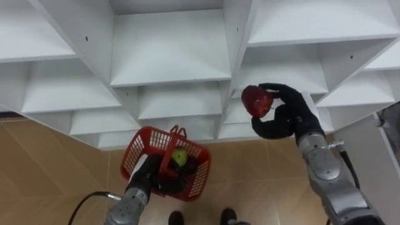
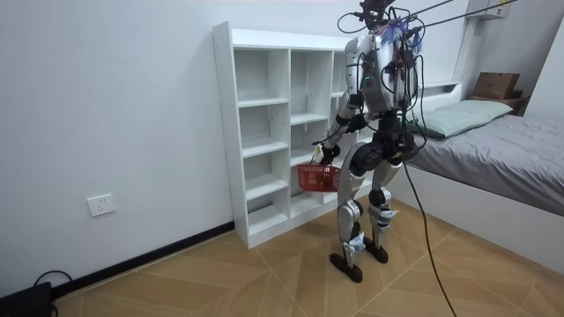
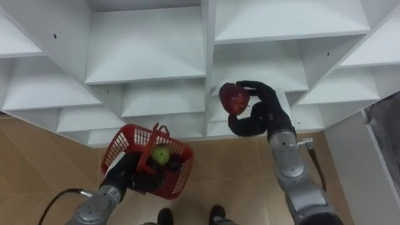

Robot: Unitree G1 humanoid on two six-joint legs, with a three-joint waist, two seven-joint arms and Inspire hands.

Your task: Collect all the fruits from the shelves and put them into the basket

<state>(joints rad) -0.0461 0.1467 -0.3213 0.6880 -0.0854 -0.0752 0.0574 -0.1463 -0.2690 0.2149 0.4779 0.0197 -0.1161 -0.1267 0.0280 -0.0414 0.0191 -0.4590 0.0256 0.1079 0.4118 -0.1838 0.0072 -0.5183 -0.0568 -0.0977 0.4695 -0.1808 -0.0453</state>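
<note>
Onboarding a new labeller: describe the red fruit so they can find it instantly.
Start at the white closet of open shelves; in front of it, toward the right, the right hand is raised. The red fruit is gripped in that hand, up in the air. The green fruit, by contrast, lies low in the red basket held by the left hand.

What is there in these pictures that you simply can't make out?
- How the left hand holds the red basket: covered by the basket's mesh, eye views.
- What lies under the green fruit: dark, unclear.
- The red fruit in the right hand: kind too blurred to name.
- The shelf unit: columns toward the room view's right hidden behind the robot.
</note>
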